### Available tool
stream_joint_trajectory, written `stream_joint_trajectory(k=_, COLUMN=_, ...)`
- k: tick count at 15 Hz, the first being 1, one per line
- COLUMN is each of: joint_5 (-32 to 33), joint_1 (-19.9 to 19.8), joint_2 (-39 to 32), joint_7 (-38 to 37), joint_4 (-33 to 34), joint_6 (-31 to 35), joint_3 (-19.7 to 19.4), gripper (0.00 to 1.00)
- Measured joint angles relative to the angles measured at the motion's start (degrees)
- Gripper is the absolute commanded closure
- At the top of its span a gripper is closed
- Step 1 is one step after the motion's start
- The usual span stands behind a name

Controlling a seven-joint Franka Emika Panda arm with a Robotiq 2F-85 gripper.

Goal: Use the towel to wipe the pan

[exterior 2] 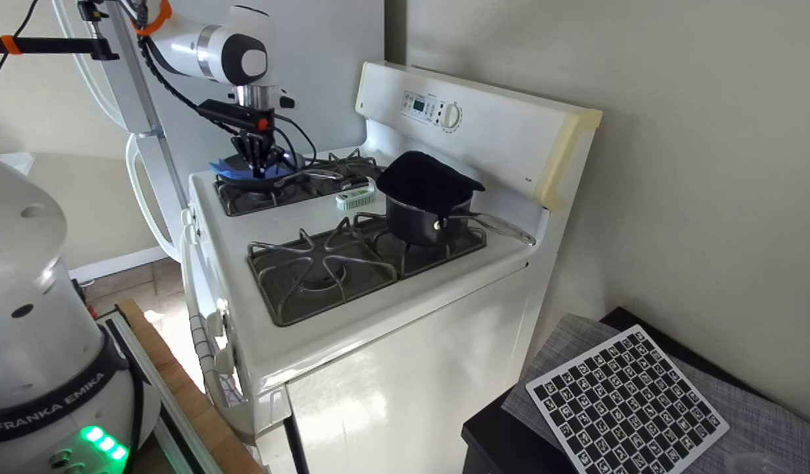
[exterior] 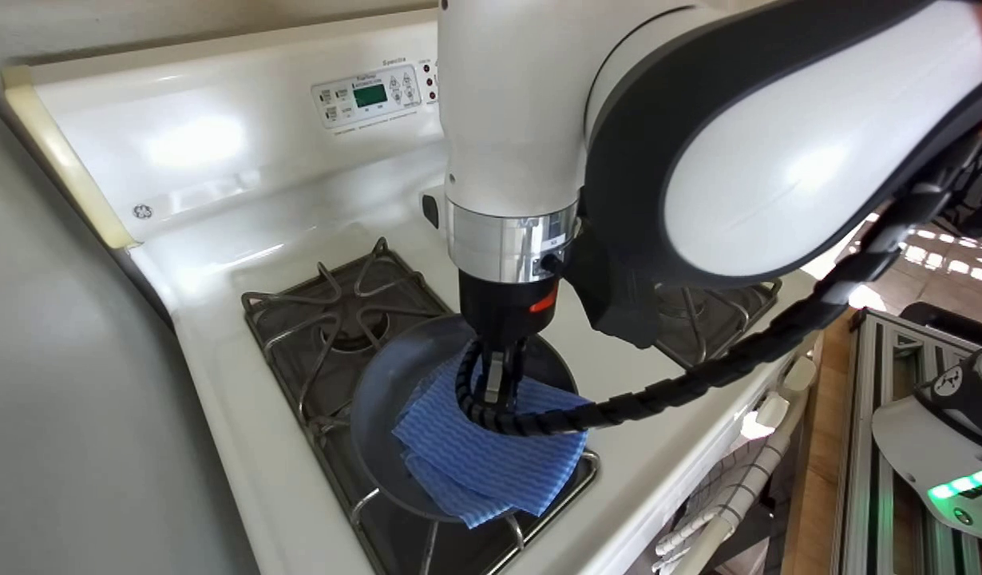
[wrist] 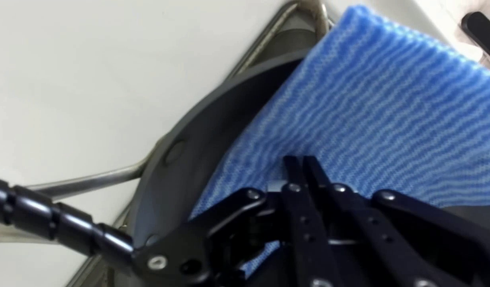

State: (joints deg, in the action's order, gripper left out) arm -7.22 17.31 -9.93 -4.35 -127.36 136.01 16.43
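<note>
The blue striped towel (exterior: 499, 471) lies loosely folded in the shallow dark pan (exterior: 377, 399), with a corner hanging over the rim. The pan sits on a stove grate; its metal-looking handle shows in an exterior view (exterior 2: 316, 174). My gripper (exterior: 497, 401) points down over the pan. In the wrist view, its fingers (wrist: 300, 160) are nearly together at the towel (wrist: 388, 111), whose fabric wrinkles around the tips. They appear shut on a bit of cloth; the tips' ends are partly hidden. The pan's inner wall (wrist: 185, 171) shows left of the towel.
A deep dark pot (exterior 2: 418, 220) with a black cloth (exterior 2: 426, 181) over it stands on the nearer grate. A white and green brush (exterior 2: 355, 199) lies between the grates. The stove's back panel (exterior: 243, 120) rises behind. The gripper's black cable (exterior: 659, 399) loops beside the pan.
</note>
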Motion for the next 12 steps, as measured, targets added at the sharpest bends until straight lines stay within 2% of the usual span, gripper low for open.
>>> stream_joint_trajectory(k=7, joint_5=-0.44, joint_1=0.25, joint_2=-2.55, joint_7=0.00, joint_4=2.45, joint_6=0.20, joint_3=0.79, gripper=1.00)
stream_joint_trajectory(k=12, joint_5=-0.80, joint_1=0.48, joint_2=-4.60, joint_7=0.00, joint_4=4.01, joint_6=4.46, joint_3=1.47, gripper=1.00)
